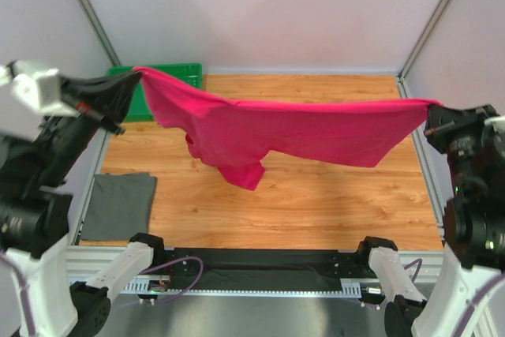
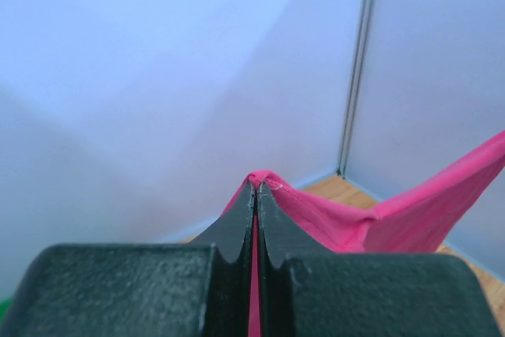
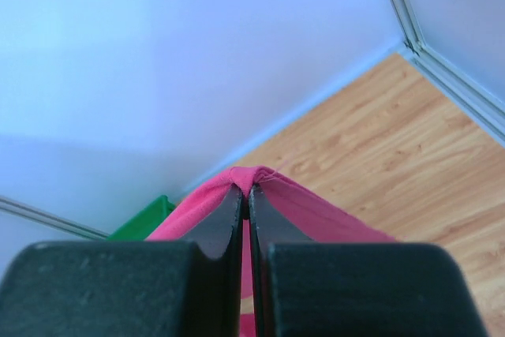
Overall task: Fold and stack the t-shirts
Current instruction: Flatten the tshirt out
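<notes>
A magenta-pink t-shirt [image 1: 292, 132] hangs in the air, stretched wide between both arms above the wooden table [image 1: 316, 203]. My left gripper [image 1: 136, 76] is shut on its left corner, up by the back left. My right gripper [image 1: 431, 108] is shut on the opposite corner at the right edge. A sleeve droops from the shirt at the lower middle [image 1: 243, 171]. In the left wrist view the fabric [image 2: 331, 219] bunches over the closed gripper [image 2: 256, 187]. In the right wrist view pink cloth [image 3: 316, 215] drapes over the closed gripper [image 3: 245, 189].
A green tray [image 1: 175, 73] stands at the back left corner, partly behind the shirt; it shows as a green corner [image 3: 146, 222] in the right wrist view. A folded grey garment [image 1: 118, 204] lies at the table's near left. Metal frame posts [image 1: 434, 17] and white walls enclose the table.
</notes>
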Motion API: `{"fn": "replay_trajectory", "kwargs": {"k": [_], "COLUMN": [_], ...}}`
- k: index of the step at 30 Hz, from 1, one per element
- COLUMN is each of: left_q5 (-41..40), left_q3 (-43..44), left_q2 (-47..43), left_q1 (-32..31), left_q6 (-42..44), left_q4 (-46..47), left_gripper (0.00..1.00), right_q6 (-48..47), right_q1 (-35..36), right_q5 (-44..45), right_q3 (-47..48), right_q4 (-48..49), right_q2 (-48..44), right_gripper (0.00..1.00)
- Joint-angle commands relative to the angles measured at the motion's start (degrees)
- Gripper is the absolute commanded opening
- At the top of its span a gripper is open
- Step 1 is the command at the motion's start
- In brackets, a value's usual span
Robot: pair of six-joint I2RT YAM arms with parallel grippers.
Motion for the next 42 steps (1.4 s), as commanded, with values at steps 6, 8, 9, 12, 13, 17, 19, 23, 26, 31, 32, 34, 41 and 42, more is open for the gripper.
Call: {"fn": "replay_trajectory", "kwargs": {"k": [6, 8, 9, 12, 13, 17, 19, 23, 26, 31, 32, 34, 41, 42], "left_q5": [1.21, 1.92, 2.53, 4.29, 4.55, 7.19, 8.33, 11.58, 14.48, 14.58, 14.66, 13.88, 12.73, 12.47], "left_q3": [12.72, 13.18, 13.26, 10.99, 9.15, -2.18, -6.93, -10.30, -3.20, 17.86, 20.36, 23.18, 19.86, 19.68], "left_q2": [-0.76, 2.32, 3.63, 8.99, 11.27, 18.66, 23.84, 39.47, 56.07, 80.17, 82.37, 86.17, 86.88, 86.88], "left_q1": [-1.13, -1.13, -1.13, -1.13, -1.13, -1.13, -1.13, -1.13, -1.22, -1.48, -1.57, -1.75, -2.45, -2.54], "left_q6": [3.92, 3.21, 2.42, 2.15, 2.41, 3.99, 4.34, 5.05, 4.79, 2.07, 1.63, 0.31, -3.03, -3.56], "left_q4": [0.45, 1.60, 2.21, 4.23, 5.37, 8.90, 14.16, 22.94, 25.33, 22.79, 21.39, 21.90, 24.72, 24.72], "left_gripper": [0.00, 0.00, 0.00, 0.00, 0.00, 0.00, 0.00, 0.00, 0.00, 0.00, 0.00, 0.00, 0.00, 0.00], "right_q6": [0.37, 0.55, 0.64, 1.25, 1.25, 1.96, 1.96, 0.03, -2.00, -6.03, -6.39, -7.44, -9.12, -9.29], "right_q1": [0.94, 0.94, 1.03, 0.94, 0.94, 0.94, 0.86, 0.68, -0.02, -1.87, -2.30, -2.74, -2.83, -2.92], "right_q5": [1.85, 2.46, 2.81, 2.73, 2.99, 2.64, 2.81, 4.39, 4.57, 2.99, 2.73, 0.28, -3.69, -3.60], "right_q3": [10.04, 9.53, 8.39, -0.90, -3.63, -18.66, -26.05, -33.09, -34.51, -28.91, -27.14, -23.02, -10.89, -9.82], "right_q4": [-4.48, -4.14, -3.62, 0.33, 1.56, 11.14, 15.35, 26.67, 33.01, 38.31, 37.01, 36.56, 29.54, 28.74], "right_q2": [-0.65, 0.93, 1.38, 2.61, 2.79, 5.42, 8.65, 17.80, 27.99, 46.42, 48.73, 54.43, 64.92, 66.32], "right_gripper": [0.00, 0.00, 0.00, 0.00, 0.00, 0.00, 0.00, 0.00, 0.00, 0.00, 0.00, 0.00, 0.00, 0.00]}}
